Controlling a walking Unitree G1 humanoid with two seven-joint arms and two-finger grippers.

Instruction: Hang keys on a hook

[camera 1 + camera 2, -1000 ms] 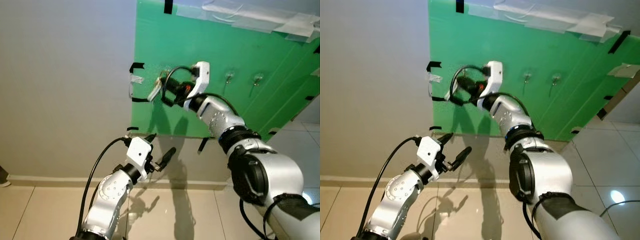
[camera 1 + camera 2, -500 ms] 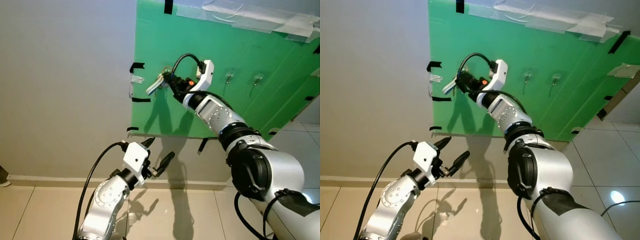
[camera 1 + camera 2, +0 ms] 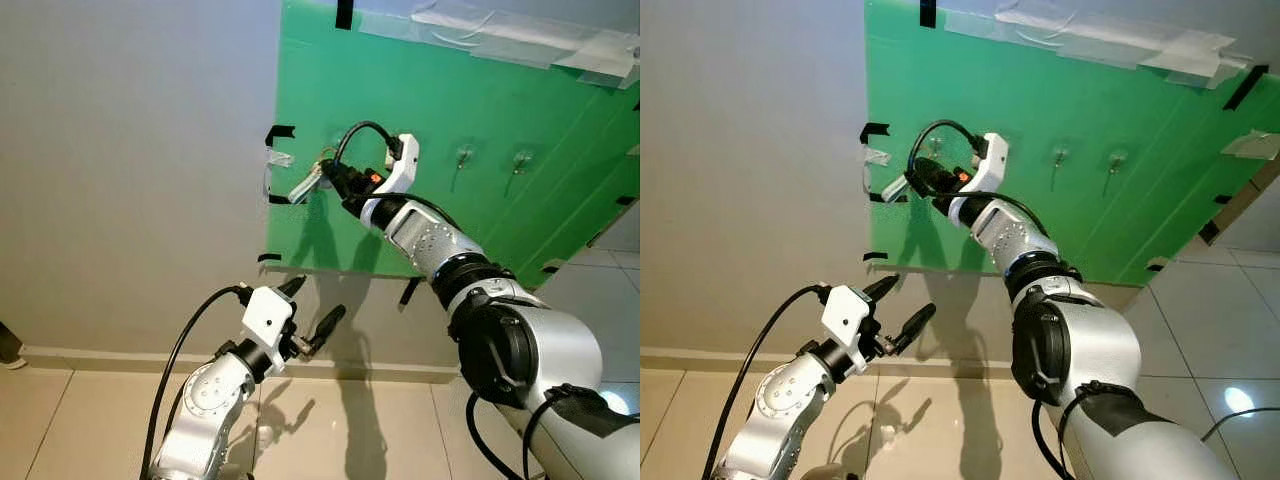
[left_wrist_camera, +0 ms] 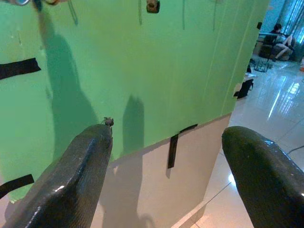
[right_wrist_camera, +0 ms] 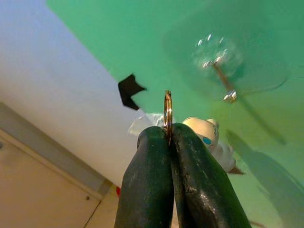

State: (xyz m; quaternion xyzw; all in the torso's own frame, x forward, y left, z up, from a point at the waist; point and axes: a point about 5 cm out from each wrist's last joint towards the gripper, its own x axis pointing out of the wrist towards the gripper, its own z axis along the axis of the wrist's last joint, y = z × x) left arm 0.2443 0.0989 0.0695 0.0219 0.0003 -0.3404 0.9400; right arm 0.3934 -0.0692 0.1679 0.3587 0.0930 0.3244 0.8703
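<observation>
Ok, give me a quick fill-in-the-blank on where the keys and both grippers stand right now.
1. The right gripper is shut on the gold ring of the silver keys, pinched between its two ____ fingers.
2. The clear suction-cup hook sticks to the ____ board.
3. The key ring is ____ yet on that hook.
4. The left gripper, low by the wall, has its fingers ____.

Missing words: black; green; not; open

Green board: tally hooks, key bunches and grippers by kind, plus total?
hooks: 4
key bunch: 1
grippers: 2, the left gripper with jaws open, the right gripper with jaws shut on the key ring
Total: 7
</observation>
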